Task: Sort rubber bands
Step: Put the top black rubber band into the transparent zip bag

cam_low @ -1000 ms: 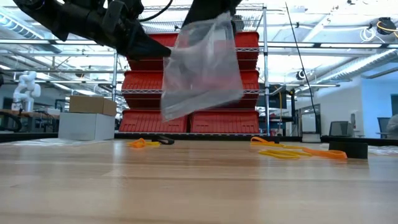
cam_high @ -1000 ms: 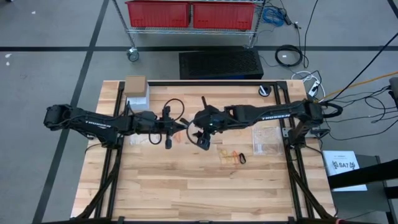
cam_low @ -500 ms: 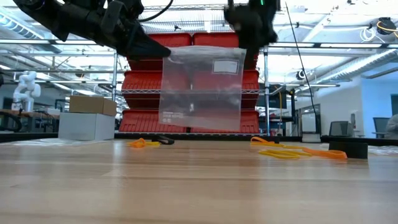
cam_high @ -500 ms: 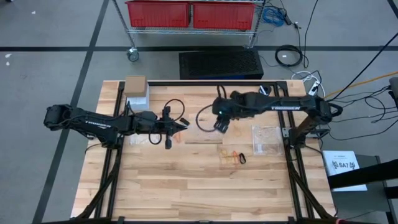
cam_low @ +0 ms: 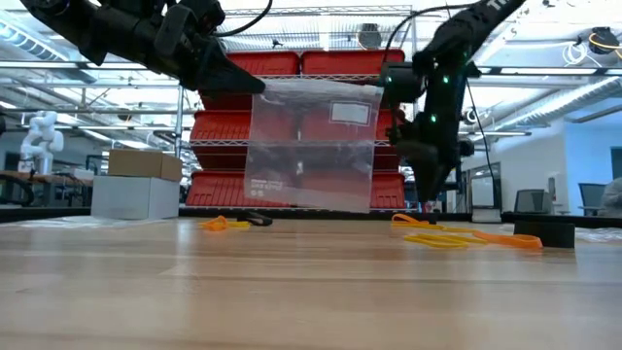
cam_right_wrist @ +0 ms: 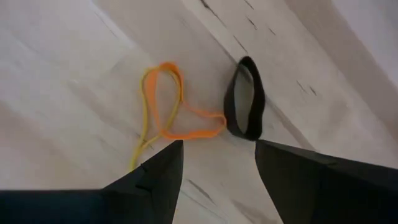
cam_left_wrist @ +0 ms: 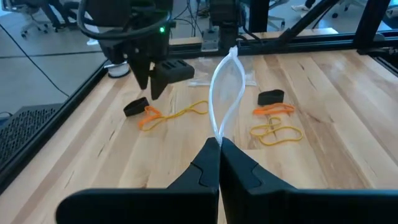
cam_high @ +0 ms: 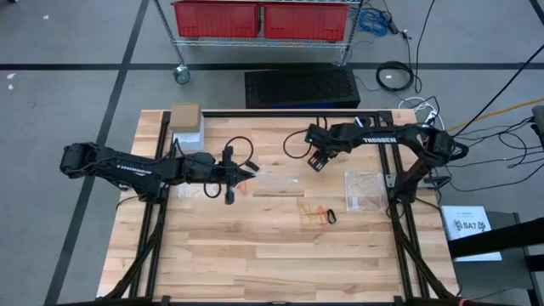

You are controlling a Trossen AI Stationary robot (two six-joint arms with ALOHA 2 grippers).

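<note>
Rubber bands (cam_high: 317,213) well inside table edge (cam_high: 289,297)

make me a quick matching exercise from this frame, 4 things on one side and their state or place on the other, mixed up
Things:
1. left gripper
2. right gripper
3. clear bag
4. black rubber band

States:
A. lying on the table beside an orange band
B. open, above bands on the table
C. shut on the bag's edge
D. hanging in the air, clear of the table

Pairs: 1-C, 2-B, 3-D, 4-A

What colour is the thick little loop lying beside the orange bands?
Black, clearest in the right wrist view.
</note>
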